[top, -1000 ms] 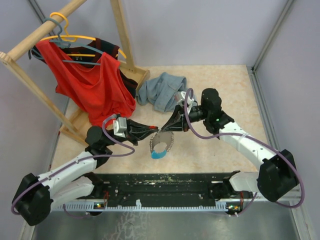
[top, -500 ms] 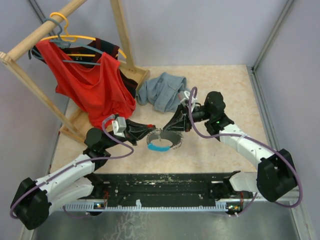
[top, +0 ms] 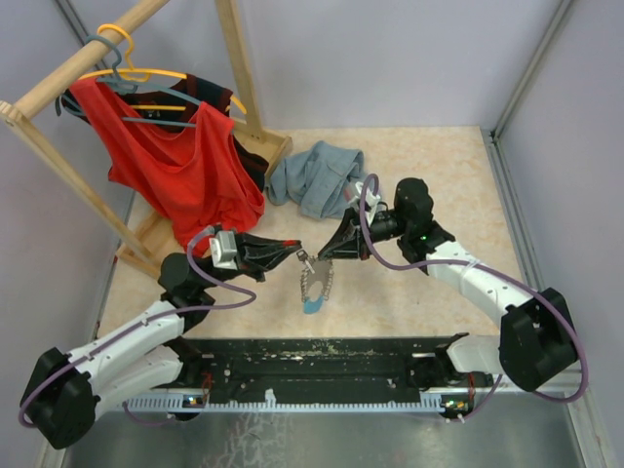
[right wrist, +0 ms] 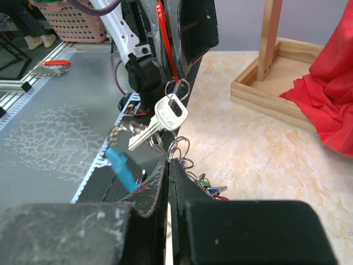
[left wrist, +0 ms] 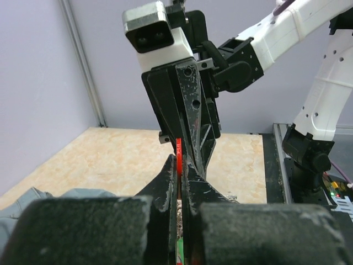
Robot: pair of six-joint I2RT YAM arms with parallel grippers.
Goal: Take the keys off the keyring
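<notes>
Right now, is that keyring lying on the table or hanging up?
Hanging. The keyring dangles from the shut right gripper; whether its lower end touches the table cannot be told.

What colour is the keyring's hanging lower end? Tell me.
Light blue keyring end, clearest in the top external view.

surface: beige marbled table (top: 439,166) | on it: crumpled grey-blue cloth (top: 312,177) — far side | wooden rack base (top: 144,244) — far left
</notes>
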